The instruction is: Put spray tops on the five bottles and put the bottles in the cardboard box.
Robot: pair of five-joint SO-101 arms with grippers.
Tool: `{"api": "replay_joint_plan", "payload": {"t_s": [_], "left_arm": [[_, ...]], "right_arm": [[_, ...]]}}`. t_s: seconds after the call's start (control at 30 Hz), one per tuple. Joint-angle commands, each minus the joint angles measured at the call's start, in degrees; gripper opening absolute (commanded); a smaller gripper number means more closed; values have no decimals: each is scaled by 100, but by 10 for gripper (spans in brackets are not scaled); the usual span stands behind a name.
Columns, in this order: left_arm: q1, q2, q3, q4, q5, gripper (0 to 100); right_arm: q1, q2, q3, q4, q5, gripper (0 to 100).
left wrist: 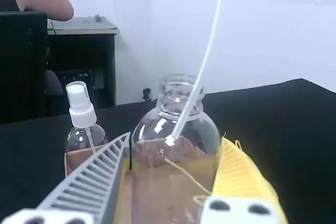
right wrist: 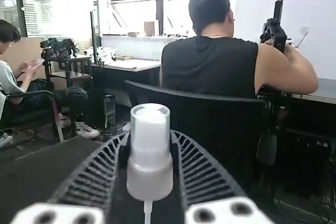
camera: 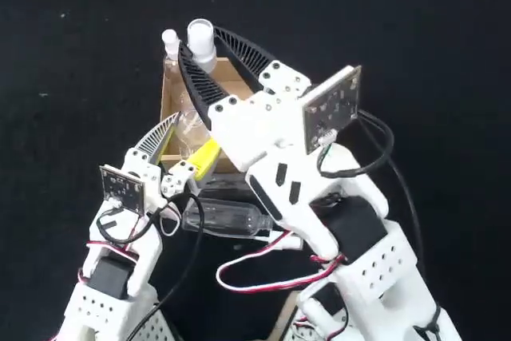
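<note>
In the high view, a white plastic spray top [camera: 201, 37] is held by the right gripper [camera: 203, 44] above the brown cardboard box [camera: 169, 89], and a clear round plastic bottle [camera: 189, 123] is gripped by the left gripper [camera: 190, 135] at the box. In the left wrist view, the top's thin white tube [left wrist: 207, 45] is dipped into the bottle's open neck. In the right wrist view, the top is squeezed between black fingers [right wrist: 100, 177].
</note>
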Motion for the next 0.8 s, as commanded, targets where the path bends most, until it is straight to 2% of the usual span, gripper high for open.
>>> {"api": "replay_joint_plan", "payload": {"t_s": [0.0,0.63,0.77], "left_arm": [[31,-105,136,-132,-70,30],[31,-97,136,-123,-53,30],[31,-97,136,-123,-62,30]], "right_arm": [[97,-31,-374,-167,35,11],[97,-330,-479,-211,35,11],[378,-84,-514,-220,35,11]]}}
